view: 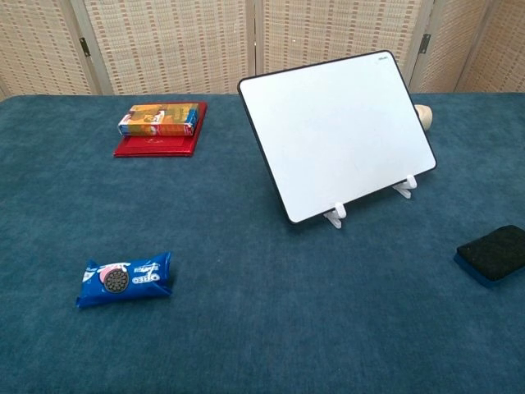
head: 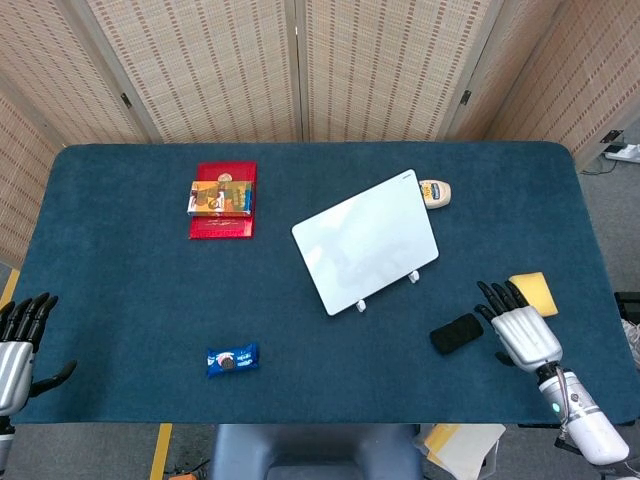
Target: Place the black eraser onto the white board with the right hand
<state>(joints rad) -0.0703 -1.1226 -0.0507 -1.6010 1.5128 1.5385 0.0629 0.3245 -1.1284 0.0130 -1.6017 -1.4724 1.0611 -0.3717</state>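
The black eraser (head: 457,333) lies on the blue table at the front right; the chest view shows the eraser (view: 494,253) at its right edge. The white board (head: 366,241) stands tilted on small white feet at the table's middle, and the board (view: 338,132) fills the upper centre of the chest view. My right hand (head: 522,328) hovers just right of the eraser, fingers spread, holding nothing and not touching it. My left hand (head: 18,340) stays at the front left corner, fingers apart and empty. Neither hand shows in the chest view.
A yellow sponge (head: 533,293) lies right of my right hand. A blue cookie packet (head: 232,359) sits front left. A red box (head: 223,200) with a snack pack on it lies at the back left. A small cream object (head: 435,192) rests behind the board.
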